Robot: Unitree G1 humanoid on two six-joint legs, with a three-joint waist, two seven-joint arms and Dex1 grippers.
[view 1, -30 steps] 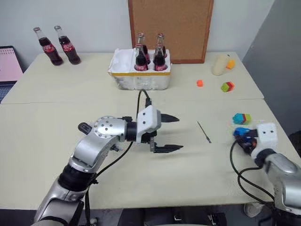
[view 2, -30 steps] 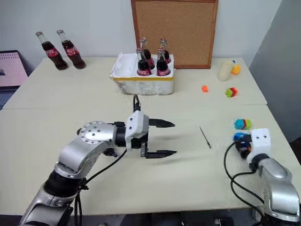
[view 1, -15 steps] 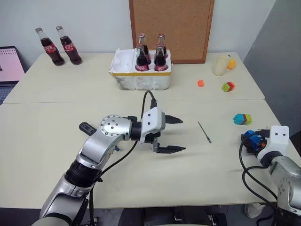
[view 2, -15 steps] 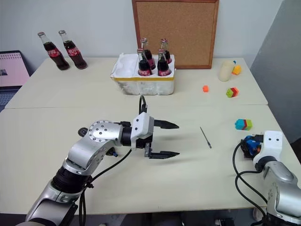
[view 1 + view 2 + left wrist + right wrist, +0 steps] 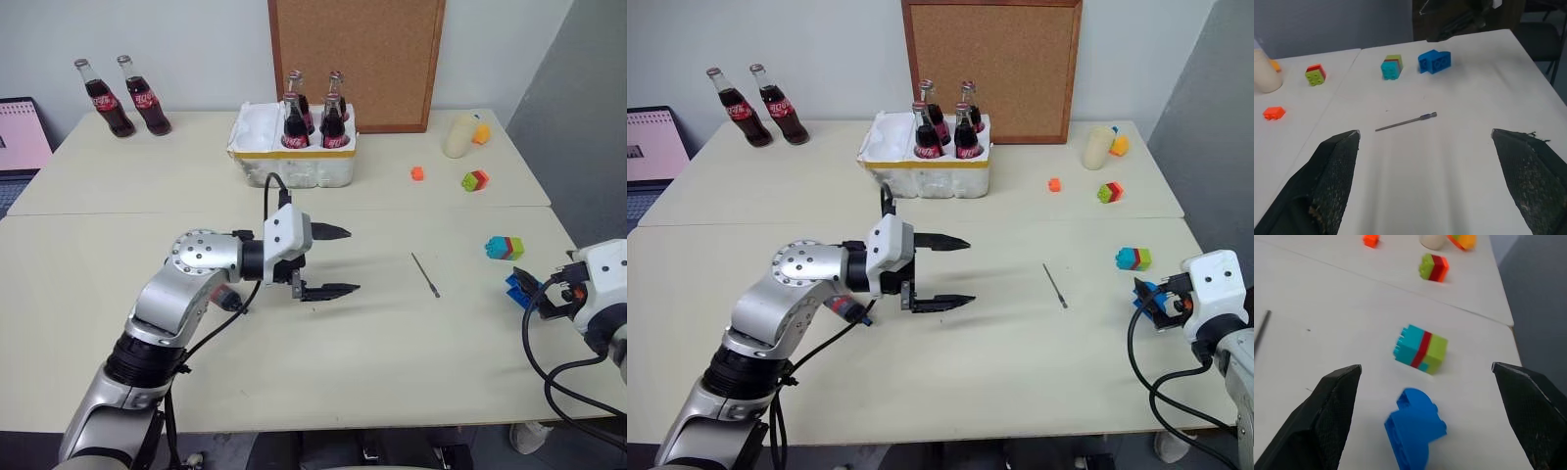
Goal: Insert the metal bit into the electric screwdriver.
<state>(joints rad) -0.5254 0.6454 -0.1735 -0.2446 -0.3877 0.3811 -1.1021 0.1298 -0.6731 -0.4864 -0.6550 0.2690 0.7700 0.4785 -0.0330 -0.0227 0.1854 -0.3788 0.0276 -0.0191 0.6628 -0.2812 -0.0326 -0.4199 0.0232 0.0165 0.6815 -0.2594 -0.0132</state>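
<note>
Two tools stand over the table, both spread wide and empty. Left tool hovers well left of the metal bit; right tool hangs right of the bit, above a blue block.

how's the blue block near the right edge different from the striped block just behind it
Colour: the blue block is one solid blue, while the striped block runs cyan, red, then green. Shape: the blue block has a rounded end; the striped block is boxy with square corners. Place: the blue block lies nearer the right gripper and the table's near edge; the striped block sits farther back. Both are small toy bricks resting free on the table, touched by nothing.
</note>
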